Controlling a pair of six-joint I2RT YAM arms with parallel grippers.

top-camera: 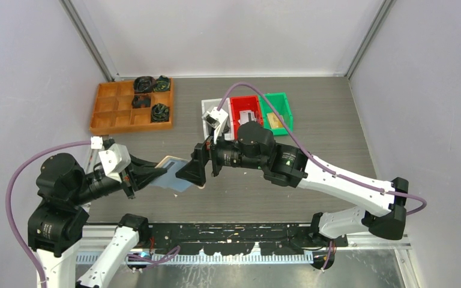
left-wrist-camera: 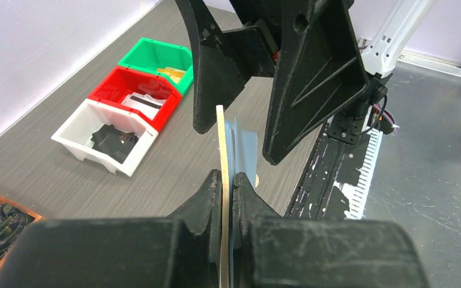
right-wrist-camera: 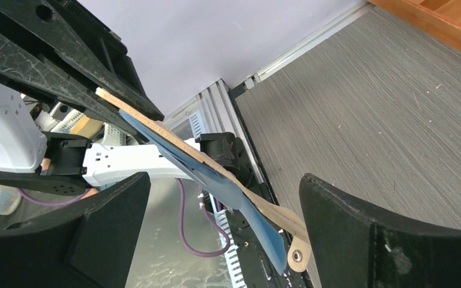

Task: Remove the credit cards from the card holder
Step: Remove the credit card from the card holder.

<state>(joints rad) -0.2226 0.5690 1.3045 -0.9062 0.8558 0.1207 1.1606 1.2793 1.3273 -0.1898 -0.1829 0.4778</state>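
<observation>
Above the grey counter [top-camera: 246, 198], our right hand [top-camera: 193, 171] stands wide open around the flat beige card holder with pale blue inside [top-camera: 174, 174], gripping nothing. The left hand [top-camera: 156, 176] pinches the holder tight. The white plastic bin [left-wrist-camera: 90, 153] holds a black lump [left-wrist-camera: 113, 138], and the red bin [left-wrist-camera: 105, 84] perhaps a striped card [left-wrist-camera: 141, 103].

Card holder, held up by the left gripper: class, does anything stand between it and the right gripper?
Nothing visible does. The right gripper has its jaws open on either side of the free end of the card holder, while the left gripper is shut on the other end.
</observation>
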